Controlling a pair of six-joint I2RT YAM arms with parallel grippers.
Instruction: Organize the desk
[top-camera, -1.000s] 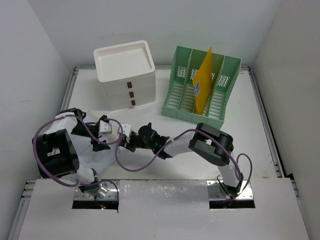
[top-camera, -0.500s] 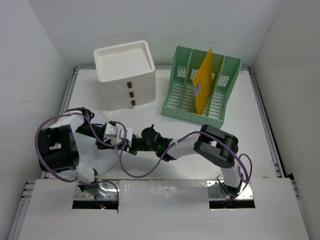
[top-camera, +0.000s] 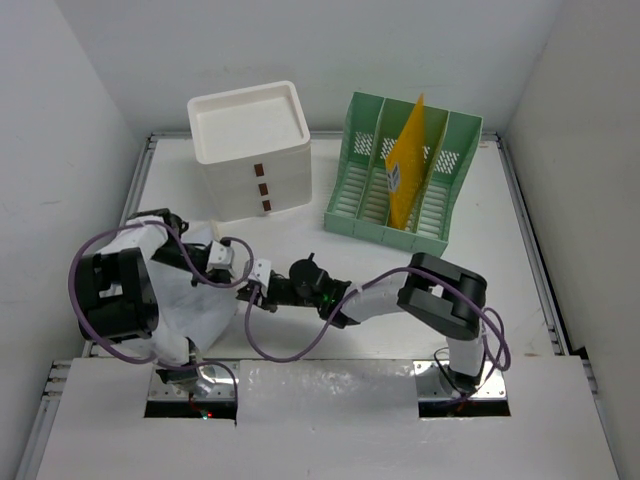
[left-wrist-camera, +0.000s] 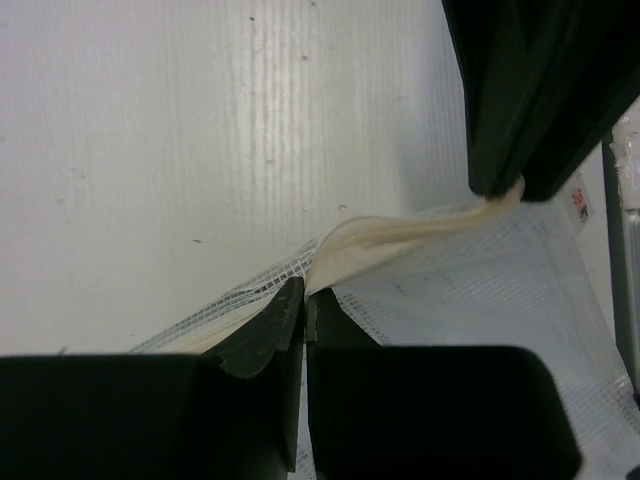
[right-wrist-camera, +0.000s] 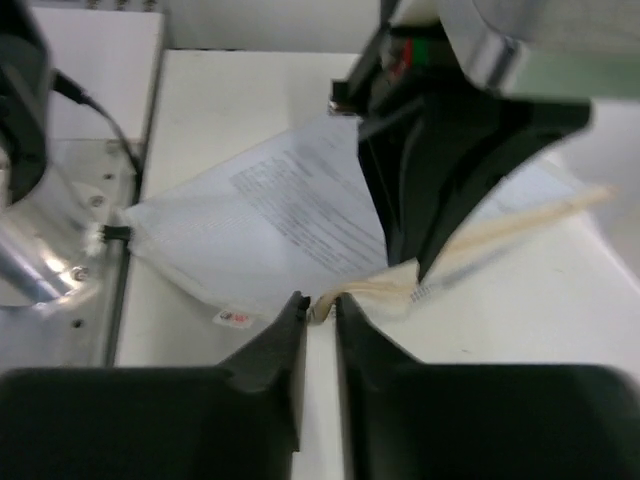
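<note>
Where the two arms meet at the near left of the desk, both are fastened on one item. Left gripper: jaws pressed together on the cream seam of a mesh document pouch, which is held up by that edge with printed sheets inside. Right gripper: jaws drawn narrow on the same seam, just beside the left one's tips.

Judgement: two pinches so close on one edge suggest the mouth is being held or parted, or the limp pouch steadied for a move. Which of these, I cannot tell.

Farther back, a white three-drawer box stands left of centre. To its right a green file rack holds one yellow folder leaning in a middle slot, a likely home for the pouch.

Surface: the desk spans the whole enclosure floor, white and matt, edged by metal rails. Room: plain pale walls close in on three sides.
</note>
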